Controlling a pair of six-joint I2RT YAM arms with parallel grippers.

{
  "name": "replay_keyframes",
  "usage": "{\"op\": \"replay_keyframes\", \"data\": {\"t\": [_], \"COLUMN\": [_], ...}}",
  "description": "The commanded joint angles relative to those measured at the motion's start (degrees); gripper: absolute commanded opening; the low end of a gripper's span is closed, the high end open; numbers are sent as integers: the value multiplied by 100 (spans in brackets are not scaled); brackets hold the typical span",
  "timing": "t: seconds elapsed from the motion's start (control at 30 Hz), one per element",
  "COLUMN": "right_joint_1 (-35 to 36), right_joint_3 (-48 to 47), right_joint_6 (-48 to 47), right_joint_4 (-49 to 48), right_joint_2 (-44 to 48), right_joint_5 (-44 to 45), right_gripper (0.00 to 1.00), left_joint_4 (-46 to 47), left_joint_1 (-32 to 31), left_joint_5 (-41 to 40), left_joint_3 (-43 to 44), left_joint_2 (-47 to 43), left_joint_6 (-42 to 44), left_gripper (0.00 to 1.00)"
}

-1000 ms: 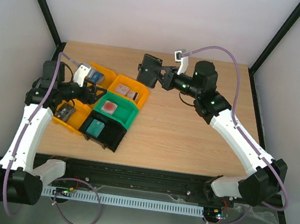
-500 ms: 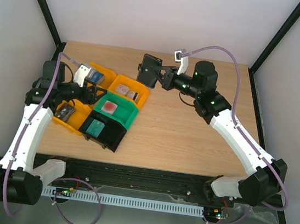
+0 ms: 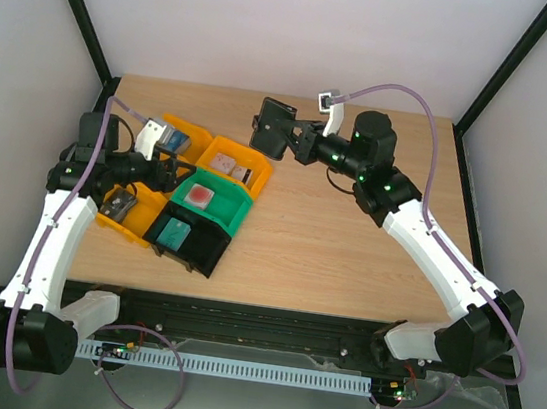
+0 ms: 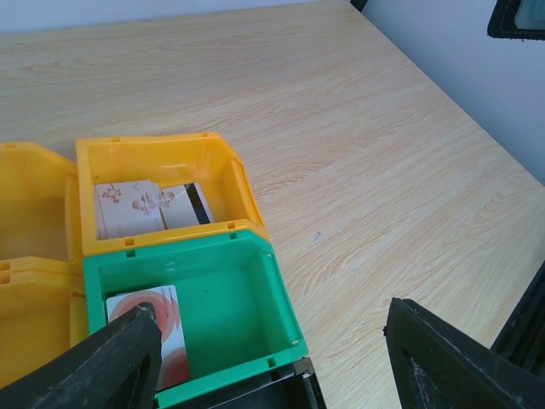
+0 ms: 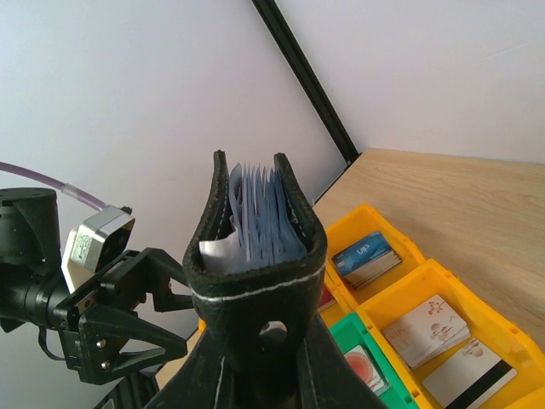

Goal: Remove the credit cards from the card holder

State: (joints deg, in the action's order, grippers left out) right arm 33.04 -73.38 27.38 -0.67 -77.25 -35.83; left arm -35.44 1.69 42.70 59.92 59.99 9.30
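My right gripper [image 3: 297,139] is shut on the card holder [image 3: 275,127], a black bifold wallet held in the air above the table's far middle. In the right wrist view the card holder [image 5: 255,256] stands upright between my fingers, slightly spread, with pale blue pocket faces [image 5: 262,215] showing at its top. My left gripper [image 3: 160,171] hangs open over the bins with nothing between its fingers [image 4: 119,362]. A red and white credit card [image 4: 160,331] lies in the green bin [image 4: 277,290]. Pink and white cards [image 4: 136,209] lie in a yellow bin [image 4: 230,170].
Several bins cluster at the left: yellow ones [image 3: 187,135], the green one [image 3: 237,215] and a black one [image 3: 202,251] with a teal block [image 3: 177,232]. Blue cards [image 5: 368,258] lie in one yellow bin. Bare wood [image 3: 348,255] lies to the right, between black frame posts [image 3: 496,88].
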Motion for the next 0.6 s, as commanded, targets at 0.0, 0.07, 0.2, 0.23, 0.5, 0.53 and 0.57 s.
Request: {"op": "replay_keyframes", "data": {"t": [0.0,0.07,0.2,0.23,0.5,0.53,0.57], "right_joint_1": [53,62,88,97,229,254,276], "right_joint_3": [-194,-178,-254,-323,-444,-474,-505], "right_joint_6": [-105,-144,-267,-290,-267,-294,-321], "right_joint_4": [-187,-161,98,183,205,241,258], "right_joint_2": [49,36,-40,-70,-228,-251,-262], "right_joint_5": [75,142,361,391,419,454,472], "right_gripper": [2,2,2,2,2,2,2], "left_joint_4": [39,45,-121,-209,-762,-854,-934], "left_joint_1": [42,42,-60,-78,-610,-740,-854], "left_joint_5": [169,200,252,230,261,408,578], "left_joint_3": [-80,-103,168,368,1527,1659,1828], "left_joint_2": [-22,-23,281,390,704,772,874], "left_joint_6": [-16,-3,119,141,361,399,383], "left_gripper": [73,74,75,75,79,80,81]}}
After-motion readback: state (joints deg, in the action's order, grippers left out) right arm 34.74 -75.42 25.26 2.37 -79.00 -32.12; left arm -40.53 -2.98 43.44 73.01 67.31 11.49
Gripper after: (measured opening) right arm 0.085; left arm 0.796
